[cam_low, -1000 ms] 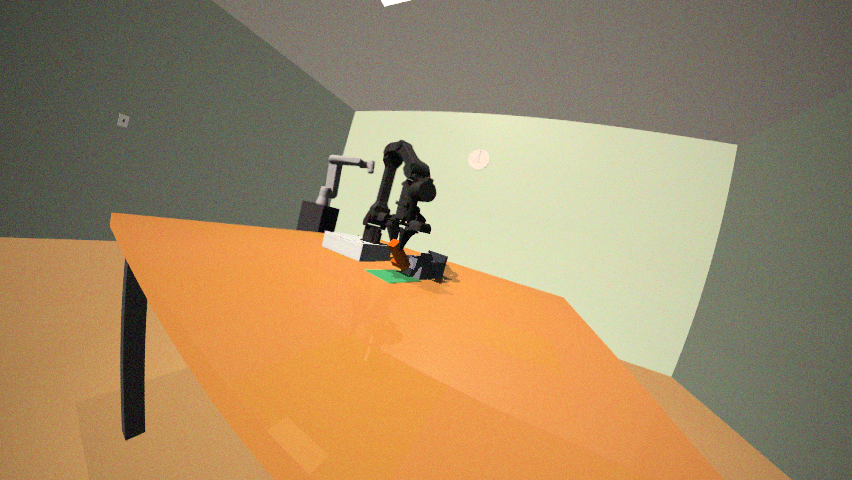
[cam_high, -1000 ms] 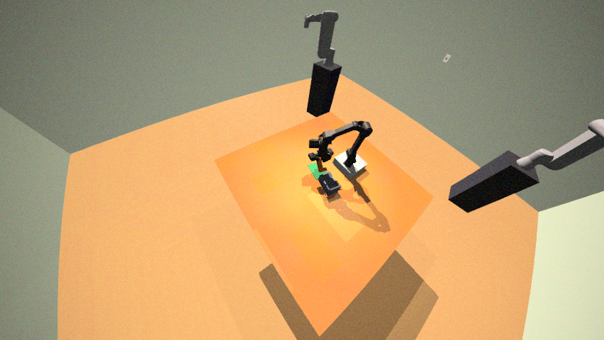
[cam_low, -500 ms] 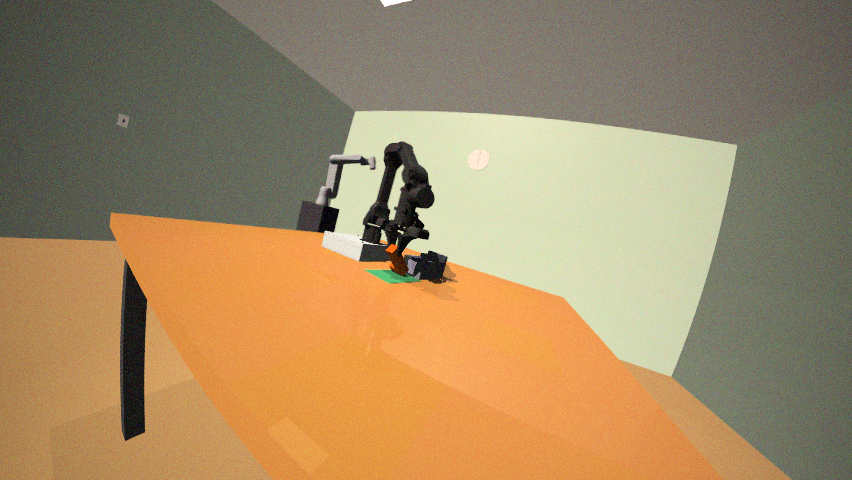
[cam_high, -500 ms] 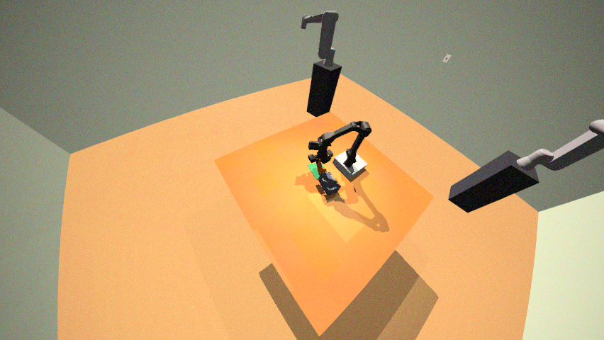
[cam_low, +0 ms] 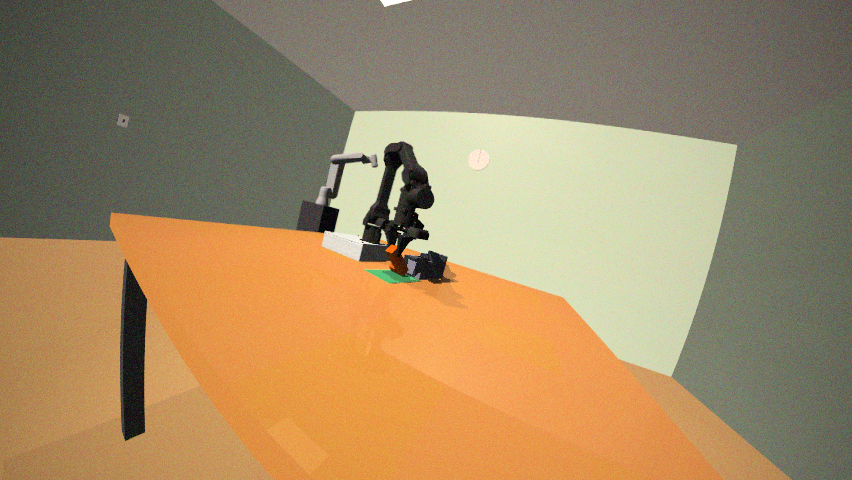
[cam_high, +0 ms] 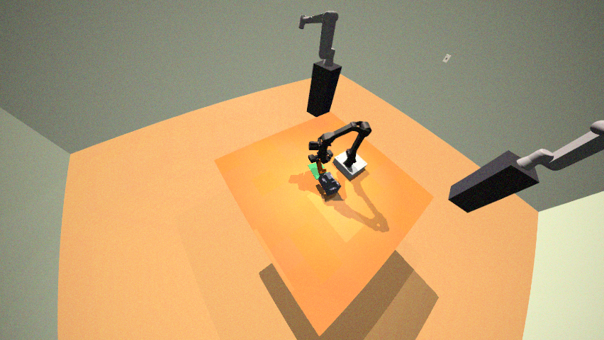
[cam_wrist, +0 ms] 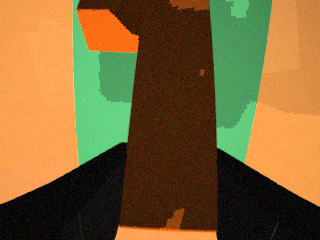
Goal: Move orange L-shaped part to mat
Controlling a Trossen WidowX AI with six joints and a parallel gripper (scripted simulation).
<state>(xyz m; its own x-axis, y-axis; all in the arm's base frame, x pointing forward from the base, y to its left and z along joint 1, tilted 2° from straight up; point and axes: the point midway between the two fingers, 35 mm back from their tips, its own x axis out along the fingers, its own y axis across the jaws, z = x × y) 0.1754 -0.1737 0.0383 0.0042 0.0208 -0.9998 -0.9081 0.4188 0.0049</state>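
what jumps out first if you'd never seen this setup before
The orange L-shaped part fills the wrist view, pinched in the tool and hanging tilted over the green mat, its foot end lowest. In the exterior view the black arm bends down over it, with the grey tray just beside the mat on the big orange table.
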